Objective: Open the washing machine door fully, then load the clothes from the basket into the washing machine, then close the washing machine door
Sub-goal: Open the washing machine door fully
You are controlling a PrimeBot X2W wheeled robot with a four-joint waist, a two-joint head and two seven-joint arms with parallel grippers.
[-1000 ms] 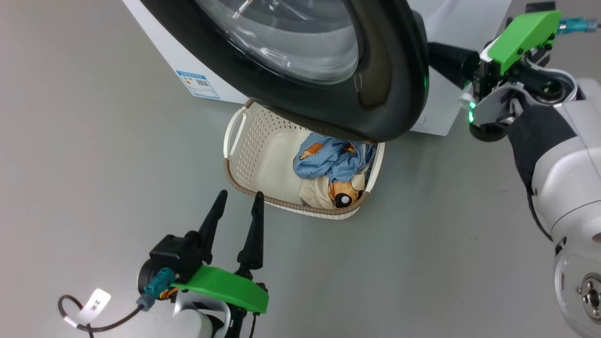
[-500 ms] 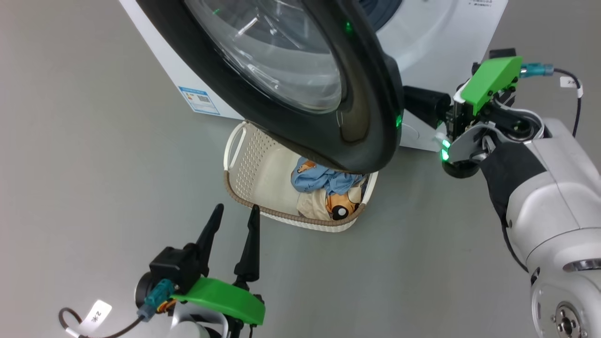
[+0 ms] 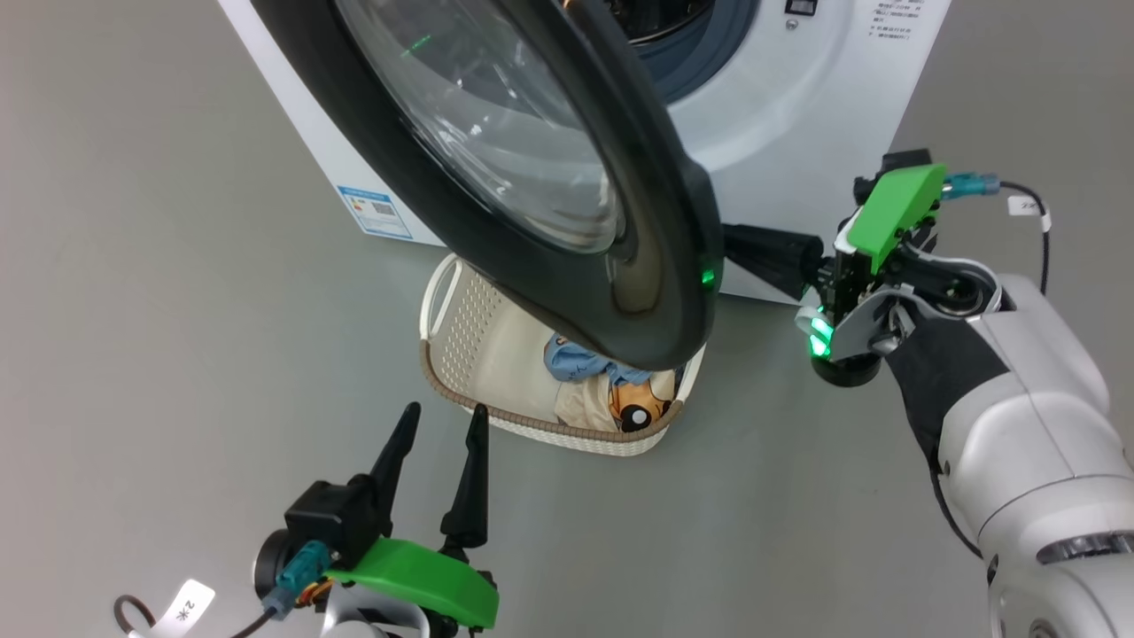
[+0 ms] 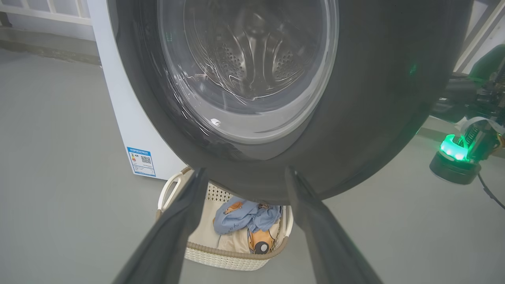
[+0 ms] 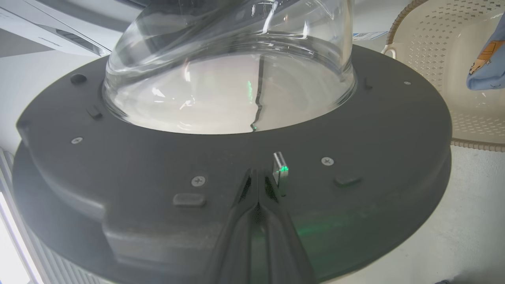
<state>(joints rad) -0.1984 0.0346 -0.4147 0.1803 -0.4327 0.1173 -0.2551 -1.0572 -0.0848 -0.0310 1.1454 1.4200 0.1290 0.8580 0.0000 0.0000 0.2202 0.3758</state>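
Right gripper [image 5: 257, 173], fingers pressed together and empty, tips at the inner face of the half-open washing machine door [image 3: 656, 266]; left gripper [image 3: 443, 412] spread wide, holding nothing.

Washing machine [image 3: 797, 133]: one. Washing machine door [image 3: 656, 266]: one. Basket [image 3: 469, 326]: one. Clothes [image 3: 576, 361]: two. Grippers: two, left gripper [image 3: 443, 410], right gripper [image 5: 257, 173].

Clothes [image 3: 580, 394] in basket [image 3: 483, 332] on floor [image 3: 177, 354], front of washing machine [image 3: 797, 133], w/ open door [image 3: 660, 266] above basket
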